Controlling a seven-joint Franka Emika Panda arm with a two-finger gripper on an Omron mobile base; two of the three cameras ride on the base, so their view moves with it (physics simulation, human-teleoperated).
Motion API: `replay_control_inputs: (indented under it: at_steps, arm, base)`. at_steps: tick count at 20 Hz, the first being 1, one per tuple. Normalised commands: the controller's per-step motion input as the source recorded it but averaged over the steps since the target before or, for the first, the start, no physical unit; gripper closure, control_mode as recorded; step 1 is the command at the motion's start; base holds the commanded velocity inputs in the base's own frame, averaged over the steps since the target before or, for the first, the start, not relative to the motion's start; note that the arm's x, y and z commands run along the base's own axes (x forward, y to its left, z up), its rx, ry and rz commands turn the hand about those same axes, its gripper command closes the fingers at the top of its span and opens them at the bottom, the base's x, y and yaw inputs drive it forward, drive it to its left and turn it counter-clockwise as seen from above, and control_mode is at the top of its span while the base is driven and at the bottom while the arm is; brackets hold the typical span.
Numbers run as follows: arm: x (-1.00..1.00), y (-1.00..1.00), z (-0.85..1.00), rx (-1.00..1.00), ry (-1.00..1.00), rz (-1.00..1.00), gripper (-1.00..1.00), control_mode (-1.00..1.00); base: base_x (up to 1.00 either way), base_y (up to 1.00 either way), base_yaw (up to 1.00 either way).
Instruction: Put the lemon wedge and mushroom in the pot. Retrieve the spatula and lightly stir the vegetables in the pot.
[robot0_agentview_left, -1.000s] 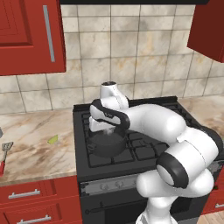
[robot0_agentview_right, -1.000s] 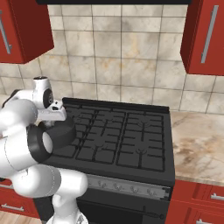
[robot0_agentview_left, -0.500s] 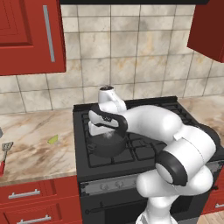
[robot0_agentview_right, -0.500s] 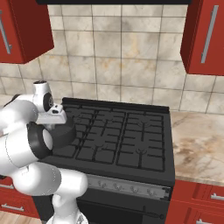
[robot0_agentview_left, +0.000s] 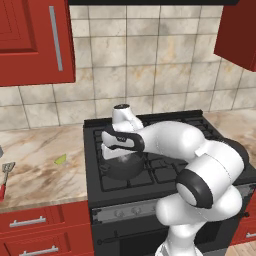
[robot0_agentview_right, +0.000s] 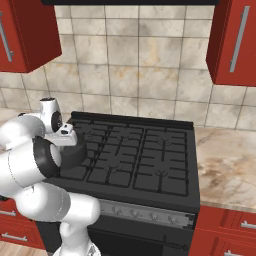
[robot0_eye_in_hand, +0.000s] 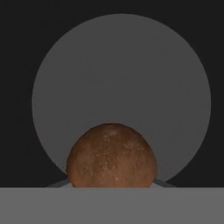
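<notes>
**Mushroom held over pot; fingers hidden**

Gripper (robot0_agentview_left: 118, 156) hung over the pot (robot0_agentview_left: 121, 167) on the stove (robot0_agentview_right: 145, 155), clamped on the mushroom (robot0_eye_in_hand: 112, 155). Its cap hid both fingertips in the hand view. Lemon wedge (robot0_agentview_left: 60, 159) lay on the counter (robot0_agentview_left: 35, 170). Spatula (robot0_agentview_left: 5, 176) was cut off at the left edge.

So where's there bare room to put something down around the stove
Free: the burners right of and behind the pot, and the counter right of the stove. On the left counter, the stretch between wedge and spatula. Crowded: the front-left burner, under pot and arm.
</notes>
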Motion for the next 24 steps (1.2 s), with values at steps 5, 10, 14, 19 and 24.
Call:
replay_control_inputs:
  at_steps: [5,10,14,19,24]
  arm:
    - [0.0,0.0,0.0,0.0,0.0,0.0,-1.0,-1.0]
    - [0.0,0.0,0.0,0.0,-0.01,0.0,-1.0,-1.0]
    - [0.0,0.0,0.05,0.0,-0.07,0.0,-1.0,-1.0]
    - [-0.47,0.0,0.44,0.0,-0.13,0.0,-1.0,-1.0]
    - [-1.0,-0.02,0.36,0.02,-0.13,0.0,-1.0,-1.0]
  base:
    - [0.0,0.0,0.0]
    - [0.0,0.0,0.0]
    - [0.0,0.0,0.0]
    - [0.0,0.0,0.0]
    - [0.0,0.0,0.0]
